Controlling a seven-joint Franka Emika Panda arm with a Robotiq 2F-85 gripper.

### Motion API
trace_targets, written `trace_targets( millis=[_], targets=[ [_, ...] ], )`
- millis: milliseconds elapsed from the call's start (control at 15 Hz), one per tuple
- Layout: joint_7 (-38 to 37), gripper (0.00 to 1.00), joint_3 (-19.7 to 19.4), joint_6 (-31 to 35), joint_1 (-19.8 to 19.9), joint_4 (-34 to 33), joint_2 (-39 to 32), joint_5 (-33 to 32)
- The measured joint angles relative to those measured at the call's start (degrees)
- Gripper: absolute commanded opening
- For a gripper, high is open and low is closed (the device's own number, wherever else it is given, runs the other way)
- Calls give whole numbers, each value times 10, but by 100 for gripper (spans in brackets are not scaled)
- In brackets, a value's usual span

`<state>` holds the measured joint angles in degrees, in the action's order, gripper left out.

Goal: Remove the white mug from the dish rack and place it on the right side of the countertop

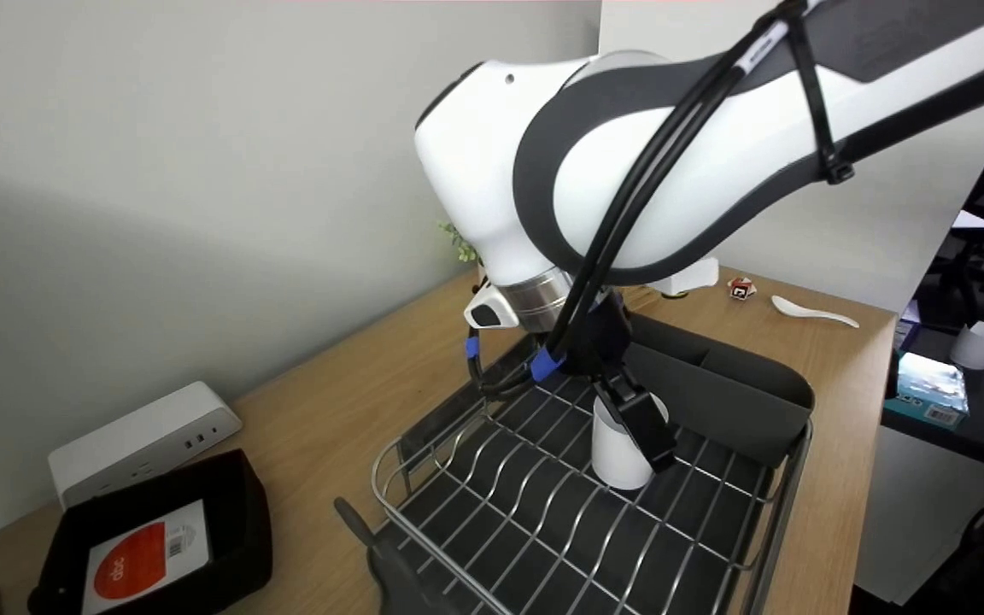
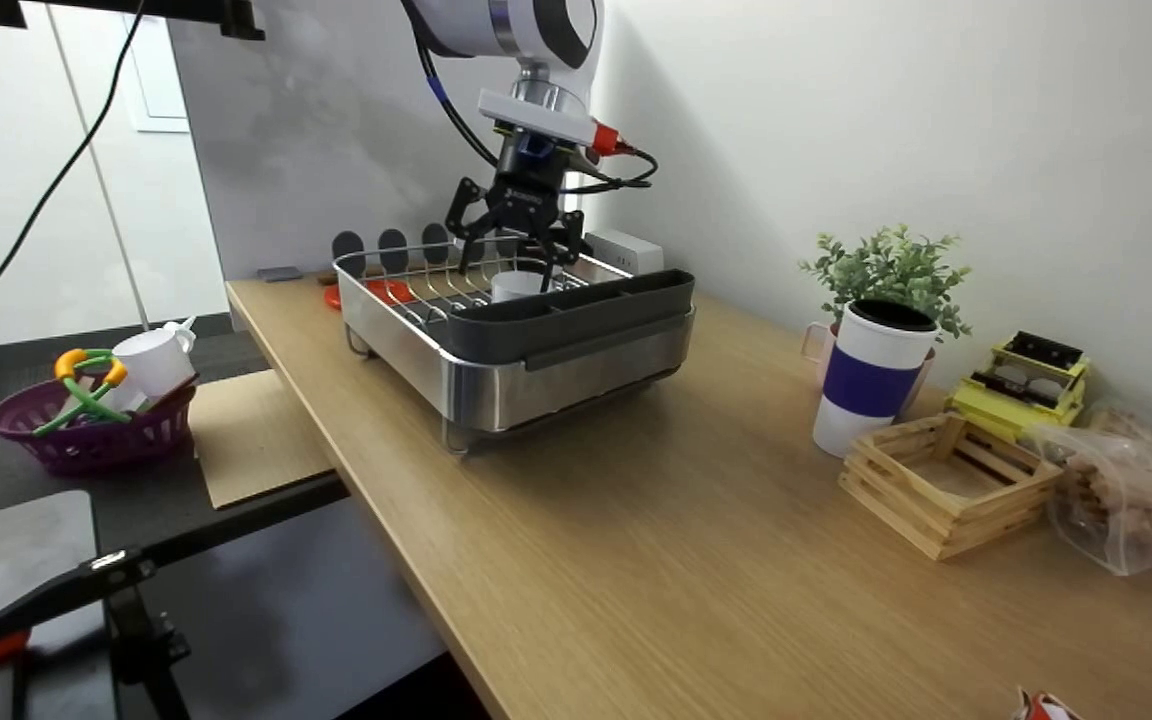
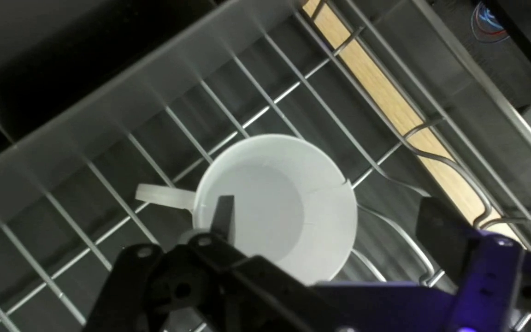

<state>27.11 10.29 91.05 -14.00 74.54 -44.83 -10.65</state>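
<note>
The white mug (image 1: 616, 453) stood upright inside the dish rack (image 2: 391, 345), resting on the wire grid near the grey divided holder (image 1: 705, 393) along one end. The wrist view looked down into its open mouth, the handle pointing left in that view and a thin line showing on the inner wall. Over it the pincer (image 3: 327, 219) pointed down with its jaws spread wide: a finger (image 3: 223, 216) overlapped the mouth in the wrist view, while the opposite finger (image 3: 440, 235) lay past the mug's other side. Whether the first was inside the mug or above its rim, I could not tell. The rack sat on short feet on the light wood bench (image 2: 636, 520). In an exterior view a black tray (image 1: 248, 521) with an orange-and-white card (image 1: 150, 555) in it lay just beside a white socket block (image 1: 142, 436), and a white spoon (image 1: 810, 313) lay near a small red packet (image 1: 740, 289) beyond the holder. In an exterior view a white tumbler (image 2: 866, 385) with a blue band stood before a leafy plant (image 2: 886, 268), near a slatted wooden crate (image 2: 986, 520), a yellow object (image 2: 1021, 385) and a clear bag (image 2: 1121, 490). A purple basket (image 2: 91, 440) stood lower, beside the bench.
</note>
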Motion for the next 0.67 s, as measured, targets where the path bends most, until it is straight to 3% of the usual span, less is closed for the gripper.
trace_targets(
  millis=[400, 467, 533, 667],
  targets=[
    [-11, 100, 0, 0, -11, -3, -8, -14],
    [-11, 75, 0, 0, -12, -4, -10, -14],
    [-11, 74, 0, 0, -12, -4, -12, -15],
    [-11, 60, 0, 0, -12, -5, -15, -15]
  ],
)
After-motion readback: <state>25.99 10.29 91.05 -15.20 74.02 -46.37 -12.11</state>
